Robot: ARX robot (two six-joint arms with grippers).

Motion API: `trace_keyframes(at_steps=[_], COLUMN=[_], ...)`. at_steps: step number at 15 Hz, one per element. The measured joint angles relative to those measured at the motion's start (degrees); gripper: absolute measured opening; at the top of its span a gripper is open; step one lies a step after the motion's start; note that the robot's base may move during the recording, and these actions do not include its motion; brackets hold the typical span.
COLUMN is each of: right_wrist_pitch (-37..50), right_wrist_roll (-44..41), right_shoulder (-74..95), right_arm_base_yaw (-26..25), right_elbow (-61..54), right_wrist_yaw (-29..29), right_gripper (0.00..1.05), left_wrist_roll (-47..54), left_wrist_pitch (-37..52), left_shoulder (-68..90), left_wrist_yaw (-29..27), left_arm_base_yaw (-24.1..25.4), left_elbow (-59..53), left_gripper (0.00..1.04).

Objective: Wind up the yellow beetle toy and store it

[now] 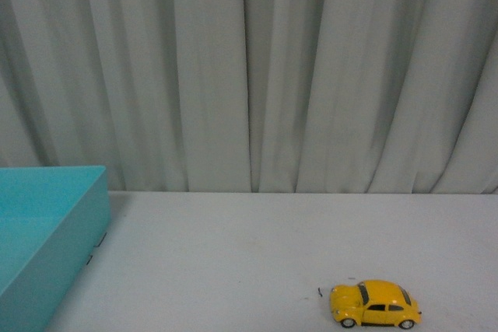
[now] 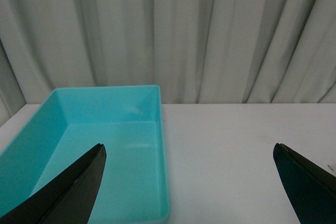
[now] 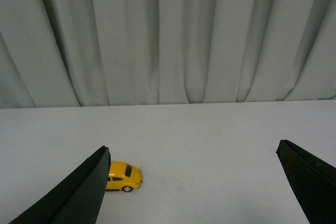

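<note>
At front-right edge of white table (image 1: 233, 254): glossy yellow beetle toy car (image 1: 375, 304); teal plastic bin (image 1: 74, 246) at left edge; left gripper (image 2: 189, 149), right gripper (image 3: 193, 146) jaws spread wide, empty.

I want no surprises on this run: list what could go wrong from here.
1. The yellow beetle toy stands on its wheels on the smooth table; a nudge from the open right gripper could roll it away.
2. Its rounded, glossy body may slip in the grasp.
3. The teal bin lies far on the left, by the left gripper, so the carry across, or a handover, risks a drop.
</note>
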Motion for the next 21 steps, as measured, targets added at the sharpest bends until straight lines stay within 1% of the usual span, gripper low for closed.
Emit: trace_keyframes(at_steps=[17, 18, 19, 20, 21], right_wrist_pitch=[-0.11, -2.71, 1.88, 11.23, 24.37], right_wrist_roll=[0.0, 2.36, 8.26, 12.46, 14.49], right_shoulder=[0.0, 0.61, 7.34, 16.04, 29.14], right_arm_base_yaw=[0.0, -0.85, -4.68, -9.86, -16.17], right_elbow=[0.0, 0.59, 0.81, 0.83, 1.95], right_wrist_yaw=[0.0, -2.49, -8.61, -13.55, -19.08], right_gripper=[0.98, 0.98, 0.98, 0.98, 0.98], left_wrist_roll=[0.0, 0.0, 0.0, 0.0, 0.0], left_wrist_pitch=[0.0, 0.0, 0.0, 0.0, -0.02], left_shoulder=[0.0, 0.0, 0.0, 0.0, 0.0], left_wrist_yaw=[0.0, 0.0, 0.04, 0.02, 0.0], left_arm_base_yaw=[0.0, 0.0, 0.0, 0.0, 0.0], left_elbow=[0.0, 0.0, 0.0, 0.0, 0.0], left_gripper=[0.98, 0.98, 0.98, 0.98, 0.98])
